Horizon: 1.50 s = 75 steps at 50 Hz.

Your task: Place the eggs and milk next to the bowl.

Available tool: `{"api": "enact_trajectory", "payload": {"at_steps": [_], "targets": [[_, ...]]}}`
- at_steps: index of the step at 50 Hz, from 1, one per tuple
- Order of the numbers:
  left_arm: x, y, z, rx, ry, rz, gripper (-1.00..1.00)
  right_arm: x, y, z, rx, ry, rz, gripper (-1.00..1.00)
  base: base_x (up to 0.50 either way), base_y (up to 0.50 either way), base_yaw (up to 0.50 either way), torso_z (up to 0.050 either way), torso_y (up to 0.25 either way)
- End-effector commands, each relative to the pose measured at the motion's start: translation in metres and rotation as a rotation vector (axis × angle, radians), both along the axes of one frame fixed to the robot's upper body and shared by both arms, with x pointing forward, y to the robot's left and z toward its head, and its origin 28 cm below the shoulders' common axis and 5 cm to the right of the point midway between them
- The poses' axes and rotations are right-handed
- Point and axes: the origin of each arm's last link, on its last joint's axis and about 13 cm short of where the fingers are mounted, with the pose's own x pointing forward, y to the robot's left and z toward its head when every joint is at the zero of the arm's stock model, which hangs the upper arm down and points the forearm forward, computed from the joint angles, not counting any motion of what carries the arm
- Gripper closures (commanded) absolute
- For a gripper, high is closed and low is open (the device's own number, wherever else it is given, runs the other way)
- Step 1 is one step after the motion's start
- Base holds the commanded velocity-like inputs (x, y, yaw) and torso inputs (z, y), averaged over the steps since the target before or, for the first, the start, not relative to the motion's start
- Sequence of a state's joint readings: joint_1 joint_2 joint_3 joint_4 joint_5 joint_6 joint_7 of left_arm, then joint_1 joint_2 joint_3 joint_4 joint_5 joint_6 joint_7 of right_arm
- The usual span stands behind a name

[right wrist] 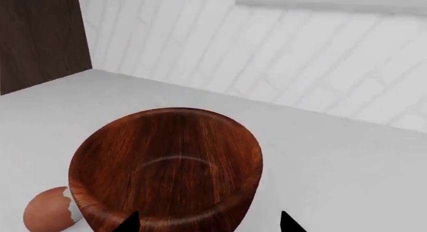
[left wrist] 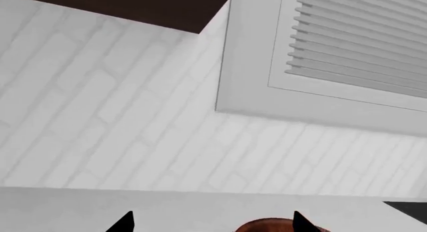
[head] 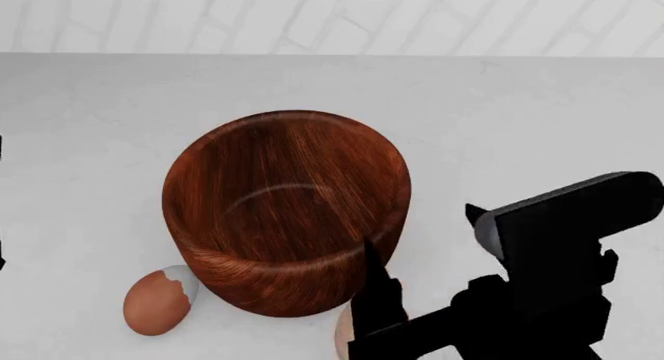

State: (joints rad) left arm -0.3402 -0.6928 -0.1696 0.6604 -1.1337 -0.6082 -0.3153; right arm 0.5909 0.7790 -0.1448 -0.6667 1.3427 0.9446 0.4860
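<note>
- Jaws of the left gripper [left wrist: 212, 223] stand wide, with only their two dark tips showing in the left wrist view. That camera faces the brick wall [left wrist: 133, 117] at the back of the worktop [head: 539, 111].
- A reddish-brown curve lies close to one left tip. I cannot tell whether it is the bowl's rim or something else, and nothing appears to be pinched.
- In the head view this arm barely shows at the worktop's left edge, well apart from the task's things.
- One egg [head: 155, 302], reddish-brown with a pale patch, lies on the worktop at the bowl's front-left. It is touching the bowl's wall or just beside it, so it looks already placed.
- The bowl [head: 285, 204] stands upright and empty, mid-worktop.
- A tan egg [head: 341, 333] shows only as a sliver at the bowl's front-right, toward the front edge. The right arm mostly hides it, so I cannot tell whether it touches the bowl.
- The right gripper [head: 421, 235] also has its jaws spread wide with nothing between them. One tip is over the bowl's near-right rim and the other is out over bare worktop to the right.
- The tan egg lies below and behind those tips, toward the robot, so it seems released rather than held.
- The milk is in none of the views. Fetching it looks like the remaining step.
- The right arm is nearer the bowl, with free worktop on the bowl's right for the carton. Which arm is nearer the milk cannot be told.
</note>
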Motion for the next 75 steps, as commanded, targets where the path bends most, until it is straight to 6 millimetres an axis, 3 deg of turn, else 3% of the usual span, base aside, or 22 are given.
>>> {"api": "enact_trajectory", "payload": {"at_steps": [1, 16, 34, 60, 75], "targets": [[-0.006, -0.001, 0.004, 0.006, -0.006, 0.051, -1.00, 0.001, -0.002, 0.019, 0.068, -0.101, -0.075, -1.00, 0.00, 0.00, 0.00, 0.000, 0.000], [-0.007, 0.000, 0.006, 0.024, -0.029, 0.085, -1.00, 0.007, -0.006, 0.029, 0.090, -0.178, -0.155, -1.00, 0.00, 0.00, 0.00, 0.000, 0.000], [0.001, 0.013, 0.006, 0.068, -0.046, 0.174, -1.00, 0.034, -0.014, 0.043, 0.127, -0.355, -0.377, -1.00, 0.00, 0.00, 0.00, 0.000, 0.000], [0.039, 0.022, 0.031, 0.101, 0.001, 0.249, -1.00, 0.055, -0.024, 0.049, 0.088, -0.355, -0.447, -1.00, 0.00, 0.00, 0.00, 0.000, 0.000], [0.050, 0.020, 0.031, 0.099, 0.046, 0.239, -1.00, 0.064, -0.025, 0.053, 0.079, -0.360, -0.461, -1.00, 0.00, 0.00, 0.00, 0.000, 0.000]]}}
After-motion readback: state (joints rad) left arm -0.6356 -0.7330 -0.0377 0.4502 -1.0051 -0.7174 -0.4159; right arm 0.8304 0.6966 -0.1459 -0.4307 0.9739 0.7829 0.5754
